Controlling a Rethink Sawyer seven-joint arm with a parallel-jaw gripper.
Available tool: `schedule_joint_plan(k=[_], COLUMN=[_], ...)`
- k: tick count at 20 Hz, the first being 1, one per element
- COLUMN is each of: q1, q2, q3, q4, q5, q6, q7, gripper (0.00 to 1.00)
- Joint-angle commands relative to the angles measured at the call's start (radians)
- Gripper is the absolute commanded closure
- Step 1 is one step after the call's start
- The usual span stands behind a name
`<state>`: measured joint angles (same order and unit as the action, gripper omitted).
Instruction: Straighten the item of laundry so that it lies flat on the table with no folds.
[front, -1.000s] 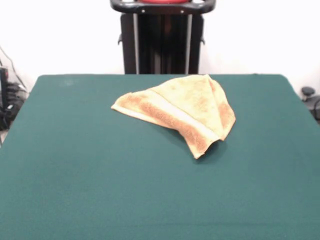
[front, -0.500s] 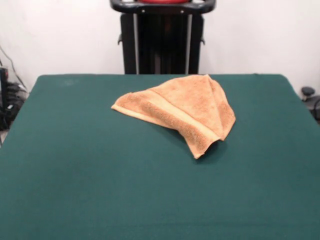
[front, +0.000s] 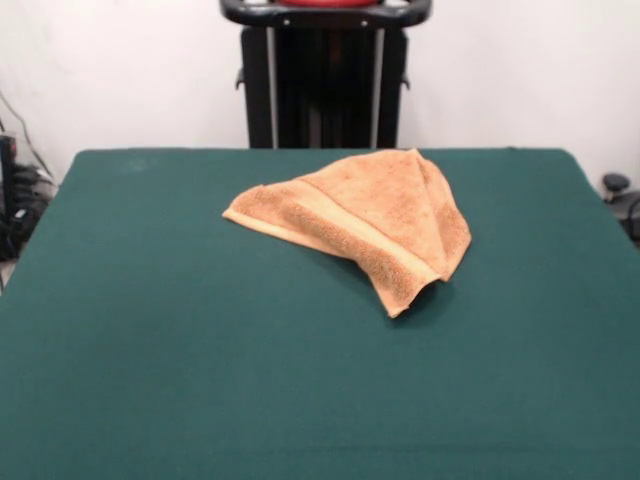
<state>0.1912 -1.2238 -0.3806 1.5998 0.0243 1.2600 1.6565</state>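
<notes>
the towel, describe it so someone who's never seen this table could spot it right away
Start with the large dark green cloth-covered table. Toward its far edge, slightly right of centre, lies a small orange-tan terry-cloth towel, folded over itself into a rough triangle. It is the only thing on the table, and a woven band runs along its near edge.

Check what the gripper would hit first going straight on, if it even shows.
Cannot tell: the gripper is not in view, so no heading shows. Only the folded towel lies on the table.
</notes>
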Motion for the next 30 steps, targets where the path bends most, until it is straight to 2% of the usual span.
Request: schedule_joint_plan(k=[1,4,13,15,26,30], q1=[0.036,0.043,0.079,0.094,0.072,0.068], q2=[-0.014,-0.02,-0.048,-0.042,-0.012,-0.003], q3=[0.063,0.059,0.042,0.036,0.058,0.064], q4=[0.186,0.196,0.308,0.308,0.452,0.47], q5=[0.004,-0.004,-0.014,-0.044,0.038,0.043], q6=[-0.053,-0.044,-0.184,-0.194,-0.397,-0.426], q7=[0.091,0.097,0.163,0.188,0.179,0.177], gripper=[0.0,0.0,0.0,0.0,0.0,0.0])
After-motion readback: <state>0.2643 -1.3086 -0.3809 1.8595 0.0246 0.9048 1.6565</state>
